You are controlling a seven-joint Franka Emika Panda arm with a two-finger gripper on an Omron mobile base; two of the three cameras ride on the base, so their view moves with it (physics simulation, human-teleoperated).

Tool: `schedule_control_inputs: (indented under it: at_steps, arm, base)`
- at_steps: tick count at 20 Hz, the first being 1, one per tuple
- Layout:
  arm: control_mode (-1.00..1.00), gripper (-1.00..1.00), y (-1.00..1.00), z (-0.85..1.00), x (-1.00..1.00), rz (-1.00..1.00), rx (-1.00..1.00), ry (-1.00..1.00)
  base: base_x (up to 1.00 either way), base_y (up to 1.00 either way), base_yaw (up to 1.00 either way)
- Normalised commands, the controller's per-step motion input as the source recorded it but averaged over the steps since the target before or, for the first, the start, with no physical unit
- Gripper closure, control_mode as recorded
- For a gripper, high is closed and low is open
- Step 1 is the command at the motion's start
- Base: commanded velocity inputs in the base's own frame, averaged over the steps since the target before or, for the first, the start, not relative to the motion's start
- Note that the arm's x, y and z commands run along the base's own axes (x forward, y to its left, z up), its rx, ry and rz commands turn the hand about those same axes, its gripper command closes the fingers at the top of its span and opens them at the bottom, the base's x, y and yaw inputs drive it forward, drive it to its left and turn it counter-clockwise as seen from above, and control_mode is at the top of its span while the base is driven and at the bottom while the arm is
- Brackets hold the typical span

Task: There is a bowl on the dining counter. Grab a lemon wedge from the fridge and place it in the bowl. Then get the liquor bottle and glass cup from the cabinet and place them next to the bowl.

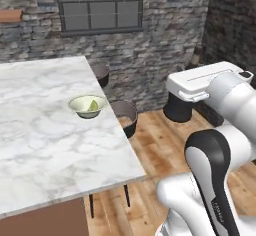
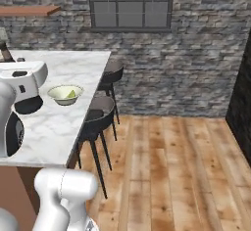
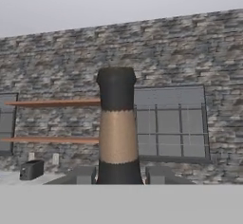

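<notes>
Lemon step: done; tiny yellow-green lemon wedge [image 1: 93, 105] lies in the pale cream-green round bowl [image 1: 80, 108] on the white marble dining counter [image 1: 35, 140].
Bottle: dark liquor bottle [image 3: 116, 133] pinched upright between the hand [image 3: 117, 174] fingers, not yet set down.
Left: place bottle beside bowl, fetch glass cup.

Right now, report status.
Gripper shut on liquor bottle. Lemon wedge in bowl on dining counter. Stools alongside counter.

This is a home kitchen with a dining corner: a marble worktop [image 1: 40, 145], dark bar stools [image 2: 100, 120] beside it, a stone brick wall [image 2: 196, 68], a wooden floor [image 2: 171, 176].
</notes>
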Motion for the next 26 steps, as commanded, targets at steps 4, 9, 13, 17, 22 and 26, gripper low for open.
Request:
schedule_control_inputs:
  at_steps: [4, 9, 13, 17, 22, 26]
  arm:
    - [1.00, 1.00, 0.00, 0.00, 0.00, 0.00, 0.00, 0.00]
    - [1.00, 1.00, 0.00, 0.00, 0.00, 0.00, 0.00, 0.00]
    - [1.00, 1.00, 0.00, 0.00, 0.00, 0.00, 0.00, 0.00]
    - [1.00, 1.00, 0.00, 0.00, 0.00, 0.00, 0.00, 0.00]
    - [1.00, 1.00, 0.00, 0.00, 0.00, 0.00, 0.00, 0.00]
    - [1.00, 1.00, 0.00, 0.00, 0.00, 0.00, 0.00, 0.00]
  base:
    - [0.05, -0.69, 0.28]
    - [0.01, -0.72, 0.22]
    - [0.12, -0.73, 0.29]
    - [0.20, -0.72, 0.35]
    - [0.37, -0.68, 0.45]
    - [0.59, -0.52, 0.55]
